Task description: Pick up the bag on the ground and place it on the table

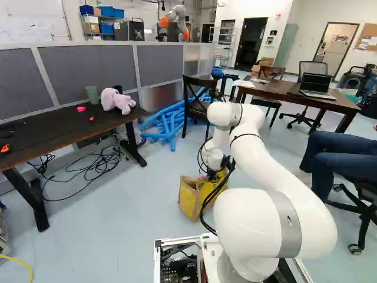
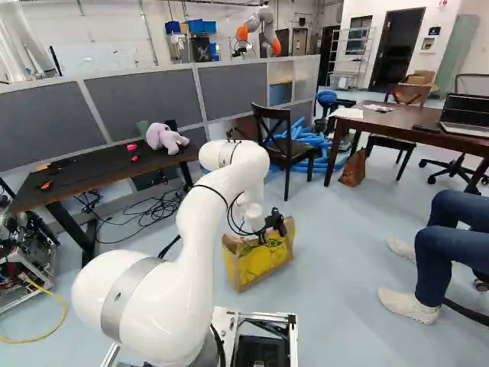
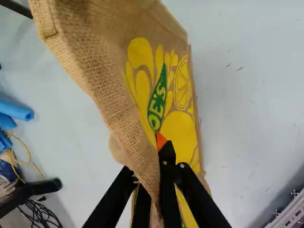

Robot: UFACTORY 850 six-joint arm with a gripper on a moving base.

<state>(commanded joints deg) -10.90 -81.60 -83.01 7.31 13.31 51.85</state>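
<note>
Pale floor [image 1: 135, 206] lies under the bag [image 2: 261, 264], at the arm's [image 2: 200, 222] twelve o'clock, and the claw [image 3: 157, 142] looks clamped on just its floppy edge, a shallow pinch that could slip before the dark table [image 1: 97, 125] at ten o'clock.

Two tables here: left table [image 1: 53, 131], right table [image 1: 270, 88]! One laptop [image 1: 318, 86] right, one plush toy [image 1: 118, 101] left, one yellow-and-tan bag [image 2: 263, 264] near, and, far back, another robot [image 2: 243, 32]!
</note>
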